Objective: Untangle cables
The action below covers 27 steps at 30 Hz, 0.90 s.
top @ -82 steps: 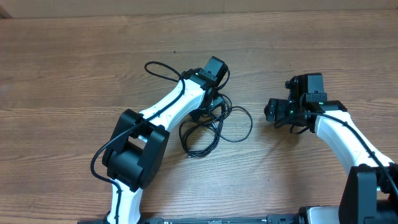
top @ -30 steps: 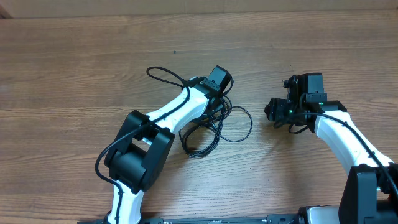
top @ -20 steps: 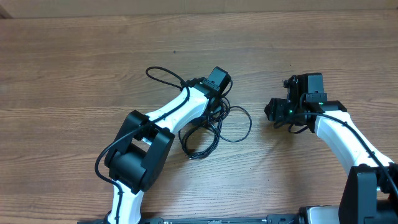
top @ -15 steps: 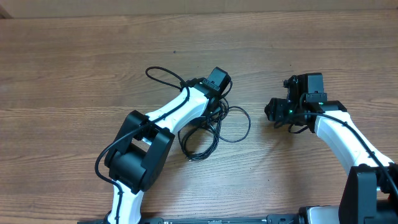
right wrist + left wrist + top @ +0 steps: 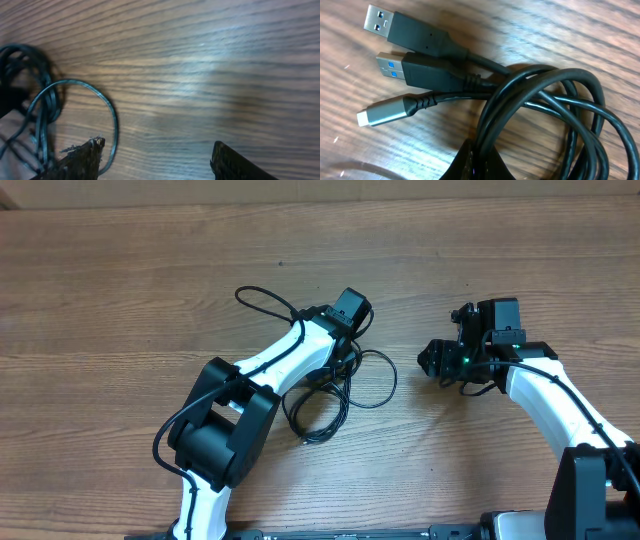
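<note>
When viewed from overhead, find cables [image 5: 347, 365] at centre of frame: loose black tangle flat on wood table [image 5: 120, 300], w/ one wide loop bulging toward centre-right and another low toward bottom centre. Partly hidden under white L arm [image 5: 278, 352].

In L wrist view, see L gripper [image 5: 477, 167] at bottom centre, clamped fully shut on cord strands of the bundle; dark tips only just in frame. Upper left of the grip, three plug ends side by side, all pointing left: USB-A plug [image 5: 405, 27] at top, second USB-A [image 5: 415, 70] w/ blue insert just below and touching it, silver-tipped plug [image 5: 385, 112] lowest.

At centre-right of overhead frame, spot R gripper [image 5: 432, 360], near the tangle but apart from it, facing it. In R wrist view, fingers [image 5: 85, 157] spread wide along bottom edge, bare wood between, nothing held. Cable loops at left edge of that frame.
</note>
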### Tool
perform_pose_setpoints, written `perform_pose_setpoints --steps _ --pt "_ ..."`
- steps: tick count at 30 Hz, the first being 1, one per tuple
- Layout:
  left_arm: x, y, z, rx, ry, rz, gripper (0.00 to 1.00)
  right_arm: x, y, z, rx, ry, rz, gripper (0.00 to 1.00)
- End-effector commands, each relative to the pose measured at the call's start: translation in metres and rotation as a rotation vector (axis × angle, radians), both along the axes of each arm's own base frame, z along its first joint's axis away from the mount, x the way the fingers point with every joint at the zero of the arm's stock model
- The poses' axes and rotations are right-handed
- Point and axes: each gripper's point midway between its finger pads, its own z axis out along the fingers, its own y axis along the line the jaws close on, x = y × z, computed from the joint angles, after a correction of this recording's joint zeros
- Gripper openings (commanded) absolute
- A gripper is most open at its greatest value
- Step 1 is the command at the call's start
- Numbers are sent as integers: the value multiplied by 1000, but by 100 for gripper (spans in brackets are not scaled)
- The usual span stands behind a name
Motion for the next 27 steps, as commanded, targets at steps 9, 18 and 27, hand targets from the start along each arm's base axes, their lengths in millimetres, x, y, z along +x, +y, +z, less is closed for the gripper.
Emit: perform_pose_setpoints --steps 9,18,27 --pt "-1 -28 23 -17 -10 -564 4 -17 45 16 189 -84 343 74" --pt "-9 -55 72 -148 -81 -718 4 -21 55 23 242 -107 395 81" --pt "-12 -60 86 -170 -103 -729 4 -25 82 31 297 -138 478 73"
